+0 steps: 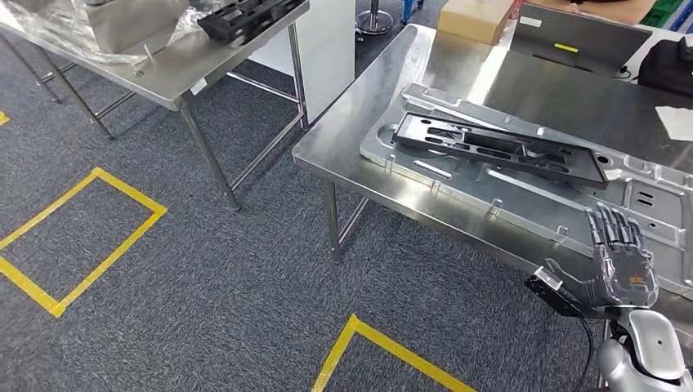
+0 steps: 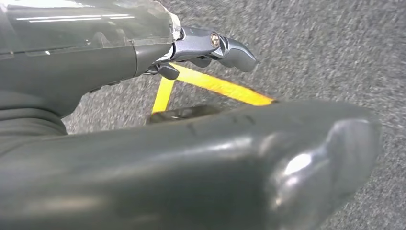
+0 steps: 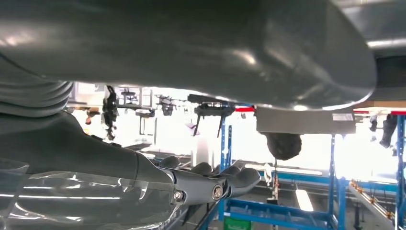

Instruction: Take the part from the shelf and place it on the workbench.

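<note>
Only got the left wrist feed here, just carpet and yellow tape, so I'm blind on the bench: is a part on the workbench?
Observer: Yes. A black part lies flat on a stamped metal panel, which sits on the steel workbench.
Operator: Is the right hand holding anything?
Observer: No. The right hand is empty, with its fingers spread, over the panel's near edge.
Operator: Any other parts around?
Observer: A second black part sits on the other steel table, across the carpet from the workbench, next to something wrapped in clear plastic.
</note>
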Available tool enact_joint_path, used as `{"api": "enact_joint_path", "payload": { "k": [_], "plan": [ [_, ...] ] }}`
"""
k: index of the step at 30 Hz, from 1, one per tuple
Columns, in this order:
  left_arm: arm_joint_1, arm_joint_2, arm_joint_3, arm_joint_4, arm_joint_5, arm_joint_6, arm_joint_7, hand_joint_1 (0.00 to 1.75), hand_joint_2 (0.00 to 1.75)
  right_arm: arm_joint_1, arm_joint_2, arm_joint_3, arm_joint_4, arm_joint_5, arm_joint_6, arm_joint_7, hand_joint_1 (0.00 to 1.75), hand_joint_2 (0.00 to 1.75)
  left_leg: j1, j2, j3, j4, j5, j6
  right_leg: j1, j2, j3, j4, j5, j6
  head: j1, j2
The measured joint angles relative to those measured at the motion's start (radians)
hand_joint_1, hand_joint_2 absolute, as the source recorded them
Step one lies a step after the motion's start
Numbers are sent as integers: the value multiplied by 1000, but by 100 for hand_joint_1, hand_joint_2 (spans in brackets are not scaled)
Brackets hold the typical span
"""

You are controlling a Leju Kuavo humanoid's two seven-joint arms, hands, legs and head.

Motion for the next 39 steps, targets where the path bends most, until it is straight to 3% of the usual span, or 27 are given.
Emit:
{"api": "enact_joint_path", "payload": {
  "k": [1, 3, 5, 7, 9, 10, 11, 13, 14, 15, 16, 17, 18, 19, 21, 22, 24, 25, 26, 29, 30, 31, 32, 34, 36, 37, 39],
  "plan": [
    [1, 0, 0, 0, 1, 0, -1, 0, 0, 3, 0, 1, 0, -6, 0, -6, 0, 0, 3, 0, 16, 4, 14, -2, -1, 0, -13, 1, 9, 3, 0, 0],
    [0, 0, 0, 0, 1, 0, -1, 0, 0, 7, 0, 5, 0, -27, 0, -21, 0, 87, 8, 0, 103, -92, 64, -2, -3, 0, -36, 5, 27, 11, 0, 0],
    [-2, 0, 0, 0, 1, 1, -2, 0, 0, 8, 0, 12, -2, -56, 7, -36, 0, 175, 5, -1, 205, -238, 72, 6, -3, 0, -50, 6, 43, 23, 0, 0],
    [-4, 0, 0, 0, 1, 1, -2, 0, 0, 6, 1, 24, -1, -83, 27, -44, 0, 175, -2, -2, 240, -305, 60, 19, -4, 0, -52, 2, 61, 38, 0, 0],
    [-3, -1, 0, 0, 2, 1, -2, 0, 0, 4, 4, 40, 7, -107, 49, -52, 0, 175, -3, -1, 228, -312, 78, 37, -7, 0, -56, -4, 71, 53, 0, 0],
    [-3, -1, 0, 0, 2, 2, -2, 0, 0, 3, 6, 48, 13, -121, 54, -58, 0, 175, -3, 1, 219, -315, 90, 47, -8, 1, -63, 5, 55, 57, 0, 0],
    [-3, -1, 0, 0, 2, 2, -1, 0, 0, 2, 8, 54, 19, -134, 56, -64, 0, 175, -3, 3, 209, -318, 104, 57, -9, 1, -74, 31, 19, 58, 0, 0],
    [-4, -1, 0, 0, 1, 3, 0, 0, 0, 0, 12, 64, 28, -155, 60, -72, 0, 175, -8, 4, 180, -318, 129, 69, -8, 2, -107, 141, -85, 58, 0, 0],
    [-4, -1, 0, 0, 0, 4, 1, 0, 0, 0, 15, 68, 31, -162, 64, -73, 0, 175, -11, 4, 163, -317, 140, 72, -6, 3, -120, 206, -121, 58, 0, 0],
    [-3, -1, 0, 0, -1, 4, 2, 0, 0, 1, 18, 72, 34, -167, 68, -73, 0, 175, -15, 4, 146, -315, 152, 73, -4, 3, -124, 256, -134, 58, 0, 0],
    [-3, -1, 0, 0, -2, 4, 5, 0, 0, 3, 21, 75, 36, -170, 72, -73, 0, 175, -17, 5, 129, -312, 163, 73, -2, 3, -114, 278, -122, 56, 0, 0],
    [-3, -1, 0, 0, -2, 4, 7, 0, 0, 4, 25, 78, 38, -171, 74, -73, 0, 175, -20, 8, 112, -308, 172, 73, 0, 2, -84, 261, -94, 54, 0, 0],
    [-2, -1, 0, 0, -3, 4, 8, 0, 0, 5, 28, 80, 38, -171, 76, -73, 0, 175, -21, 12, 98, -302, 180, 73, 3, -6, -38, 211, -68, 50, 0, 0],
    [-2, -2, 0, 0, -4, 4, 10, 0, 0, 5, 31, 81, 38, -172, 77, -73, 0, 175, -24, 16, 85, -295, 186, 71, 9, -21, 16, 140, -60, 44, 0, 0],
    [-1, -2, 0, 0, -6, 3, 15, 0, 0, 2, 37, 83, 36, -172, 80, -74, 0, 175, -27, 27, 72, -285, 196, 63, 20, -48, 96, 15, -80, 32, 0, 0],
    [0, -2, 0, 0, -7, 2, 18, 0, 0, 3, 40, 83, 35, -172, 83, -75, 0, 175, -28, 35, 70, -283, 201, 58, 25, -51, 109, -14, -92, 25, 0, 0],
    [2, -2, 0, 0, -8, 1, 24, 0, 0, 11, 47, 84, 33, -173, 88, -77, 0, 175, -26, 49, 68, -283, 210, 47, 24, -37, 104, -25, -80, 12, 0, 0],
    [2, -2, 0, 0, -8, 1, 27, 0, 0, 16, 50, 84, 32, -173, 91, -77, 0, 175, -25, 47, 62, -275, 198, 40, 22, -29, 96, -28, -68, 5, 0, 0],
    [3, -2, 0, 0, -8, 1, 29, 0, 0, 22, 54, 84, 30, -172, 94, -78, 0, 175, -23, 40, 53, -251, 167, 32, 18, -21, 85, -30, -54, -1, 0, 0],
    [5, -2, 0, 0, -6, 3, 33, 0, 0, 40, 70, 84, 20, -170, 98, -78, 0, 175, -12, 15, 14, -85, 20, 13, 14, 5, 39, -30, -16, -8, -1, 0],
    [5, -2, 0, 0, -4, 4, 33, 0, 0, 48, 75, 84, 17, -168, 100, -78, 0, 175, -8, 14, 10, -32, 1, 10, 14, 15, 22, -30, -5, -6, -1, 0],
    [5, -2, 0, 0, -3, 6, 35, 0, 0, 56, 78, 84, 14, -166, 101, -78, 0, 175, -5, 13, 17, -4, 8, 7, 13, 25, 5, -29, 7, -4, -1, 0],
    [5, -2, 0, 0, -2, 6, 37, 0, 0, 63, 82, 84, 11, -164, 102, -78, 0, 175, -2, 12, 38, -6, 36, 7, 12, 36, -12, -27, 18, 0, -1, 0],
    [4, -2, 0, 0, -3, 6, 41, 0, 0, 76, 86, 84, 3, -163, 104, -78, 0, 175, 3, -14, 122, -101, 88, 11, 9, 57, -41, -21, 38, 10, -1, 0],
    [3, -2, 0, 0, -3, 2, 42, 0, 0, 88, 86, 84, -12, -166, 104, -78, 0, 175, 4, -55, 221, -246, 69, 21, 9, 76, -59, -15, 56, 22, -1, 0],
    [3, -2, 0, 0, -4, 1, 43, 0, 0, 95, 86, 84, -22, -169, 105, -78, 0, 175, 2, -66, 252, -295, 49, 26, 9, 85, -63, -15, 65, 29, 0, 0],
    [3, -2, 0, 0, -3, -1, 44, 0, 0, 116, 83, 83, -38, -179, 108, -79, 0, 175, 1, -51, 265, -329, 41, 41, 8, 104, -67, -19, 83, 44, 0, 0]
  ]
}}
